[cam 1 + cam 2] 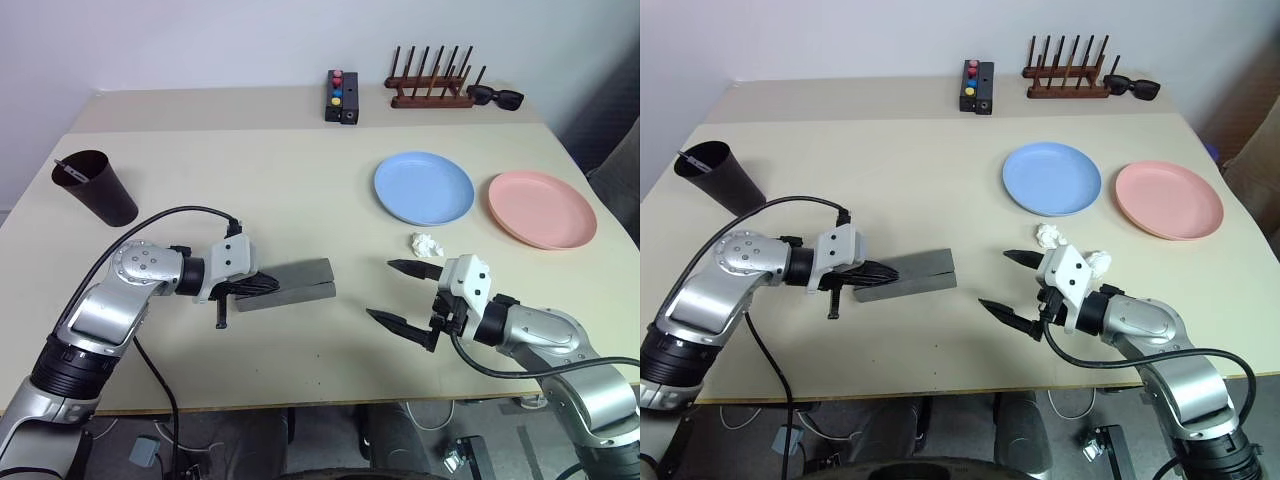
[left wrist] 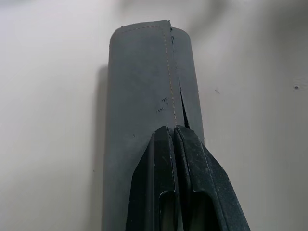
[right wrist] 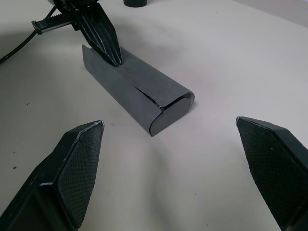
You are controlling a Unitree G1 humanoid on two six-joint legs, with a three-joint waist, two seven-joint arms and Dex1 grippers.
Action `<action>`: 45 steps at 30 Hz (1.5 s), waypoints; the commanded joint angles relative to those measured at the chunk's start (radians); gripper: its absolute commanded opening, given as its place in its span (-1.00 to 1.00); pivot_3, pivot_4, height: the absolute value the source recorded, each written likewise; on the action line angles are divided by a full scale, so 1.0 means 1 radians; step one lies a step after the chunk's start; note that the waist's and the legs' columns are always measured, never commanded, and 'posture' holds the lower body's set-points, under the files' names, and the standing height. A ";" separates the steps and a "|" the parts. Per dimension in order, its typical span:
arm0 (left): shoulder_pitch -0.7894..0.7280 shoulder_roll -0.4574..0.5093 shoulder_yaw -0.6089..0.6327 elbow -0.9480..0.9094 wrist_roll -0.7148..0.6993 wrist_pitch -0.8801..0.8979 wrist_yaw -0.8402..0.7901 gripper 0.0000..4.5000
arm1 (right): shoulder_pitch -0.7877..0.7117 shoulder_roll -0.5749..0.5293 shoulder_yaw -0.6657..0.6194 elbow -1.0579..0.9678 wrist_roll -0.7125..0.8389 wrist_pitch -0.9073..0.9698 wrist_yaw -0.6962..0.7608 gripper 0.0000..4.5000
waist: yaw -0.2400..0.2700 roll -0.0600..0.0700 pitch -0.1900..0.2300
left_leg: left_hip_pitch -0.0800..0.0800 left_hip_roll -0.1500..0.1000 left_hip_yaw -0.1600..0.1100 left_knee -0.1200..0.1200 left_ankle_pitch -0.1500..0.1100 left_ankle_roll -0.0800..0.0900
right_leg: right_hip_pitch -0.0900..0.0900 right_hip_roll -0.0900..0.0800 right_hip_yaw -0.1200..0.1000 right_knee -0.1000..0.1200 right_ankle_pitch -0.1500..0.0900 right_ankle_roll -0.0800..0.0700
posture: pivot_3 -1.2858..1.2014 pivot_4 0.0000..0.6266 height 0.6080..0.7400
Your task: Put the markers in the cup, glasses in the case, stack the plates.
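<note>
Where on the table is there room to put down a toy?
Bare room lies between the cup and the blue plate. It is crowded around the case, and along the back by the rack.

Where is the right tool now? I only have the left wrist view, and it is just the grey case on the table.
Observer: The right tool is open and hangs low over the table, pointing at the glasses case's free end without touching it.
Operator: Are the plates stacked?
Observer: No. The light blue plate and the salmon pink plate lie side by side.
Operator: And the cup?
Observer: The dark cup stands upright at the table's left side.
</note>
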 commanded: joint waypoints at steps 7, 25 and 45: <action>-0.051 0.004 0.128 -0.008 -0.110 0.011 0.012 -0.95 | -0.052 0.000 -0.037 0.020 -0.001 -0.009 -0.020 1.00 | -0.002 0.000 0.000 | 0.000 0.000 0.000 0.000 0.000 0.000 | 0.000 0.000 0.000 0.000 0.000 0.000 | 0.03 -0.52 0.91; 0.087 -0.062 0.225 -0.108 -0.216 0.100 0.188 -0.95 | -0.440 0.001 0.040 0.576 -0.358 -0.115 -0.209 1.00 | -0.003 0.000 0.000 | 0.000 0.000 0.001 0.000 0.000 0.000 | -0.001 0.000 0.000 0.000 0.002 0.000 | 0.03 -0.52 0.91; 0.103 -0.111 0.188 -0.195 -0.276 0.149 0.245 -0.95 | -0.615 -0.135 -0.002 1.164 -0.536 -0.315 -0.283 1.00 | -0.010 0.001 0.000 | 0.000 0.000 0.002 -0.001 0.000 0.000 | -0.002 0.000 0.001 0.000 0.002 0.001 | 0.03 -0.52 0.91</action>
